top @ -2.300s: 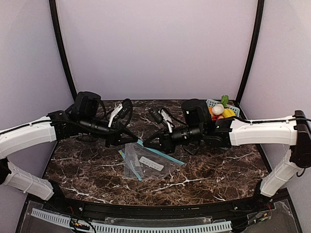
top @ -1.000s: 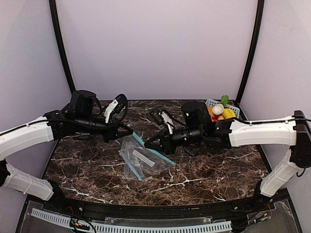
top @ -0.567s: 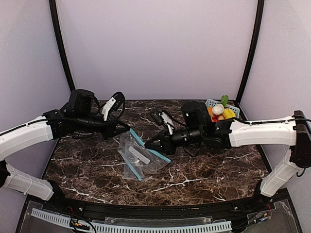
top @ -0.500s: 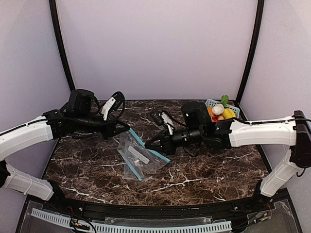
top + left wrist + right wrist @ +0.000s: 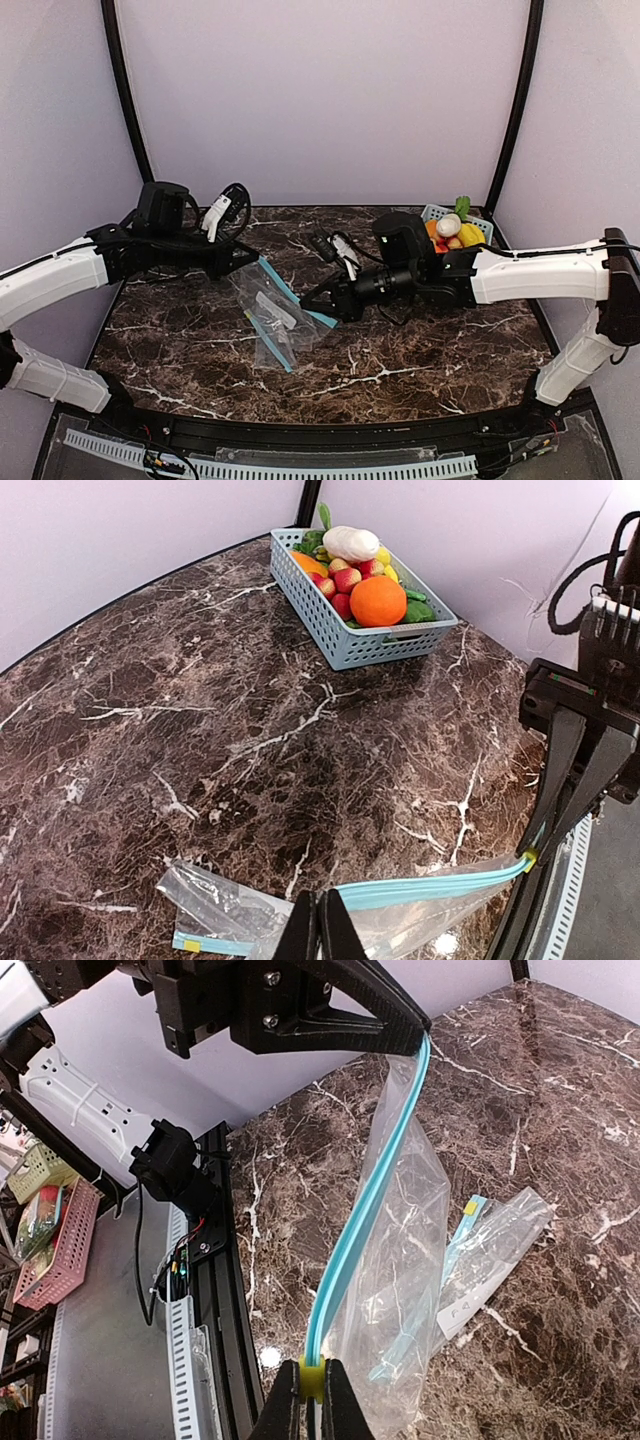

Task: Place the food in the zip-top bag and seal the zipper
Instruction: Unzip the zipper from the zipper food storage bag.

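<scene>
A dark brown marble bench (image 5: 430, 350) veined in white fills the workspace, enclosed by plain lavender walls (image 5: 320, 100). A black pole (image 5: 125, 100) rises at each back corner. At the far right corner of the bench stands a pale blue slotted basket (image 5: 340, 640). A spare clear bag (image 5: 495, 1250) with a white label lies flat on the marble near the middle. Along the near edge runs a white slotted strip (image 5: 300, 467). Off the bench, a pink crate (image 5: 60, 1260) sits below a pale green one (image 5: 35, 1165).

High rear overview of table (image 5: 420, 350); close opposed wrist views, bag (image 5: 400, 1220) seemingly common to both.
</scene>
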